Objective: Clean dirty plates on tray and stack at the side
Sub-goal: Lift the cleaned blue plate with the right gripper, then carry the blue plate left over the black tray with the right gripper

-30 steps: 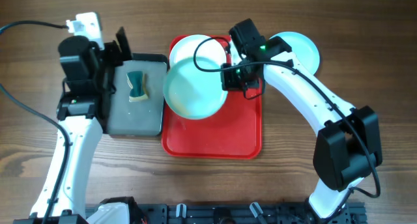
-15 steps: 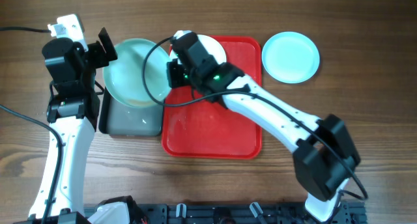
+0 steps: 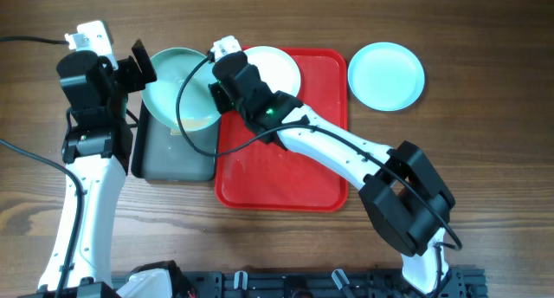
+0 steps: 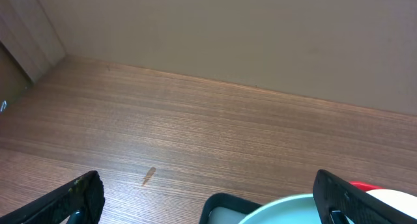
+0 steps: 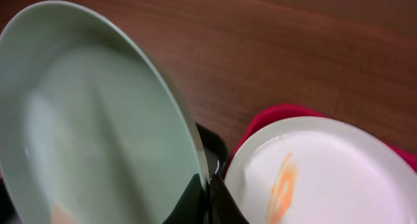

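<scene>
1 pale aqua plate (image 3: 177, 94) is held face up, slightly tilted, over the dark grey tray (image 3: 173, 159) at the upper left of the frame. Its right rim is pinched tightly by the right gripper (image 5: 206, 198). The left gripper (image 3: 137, 66), spread wide and empty, is seen just left of the plate. 1 orange-smeared white plate (image 3: 275, 68) is seen on the red tray (image 3: 286, 177).

Wood-grain tabletop (image 3: 485, 177), narrow dark grey tray (image 3: 173, 155) at 9 o'clock from the overhead centre, plain beige wall (image 4: 228, 28) beyond the tabletop's far edge, small pale fleck (image 4: 148, 176) on the wood at 7 o'clock in the left wrist view
</scene>
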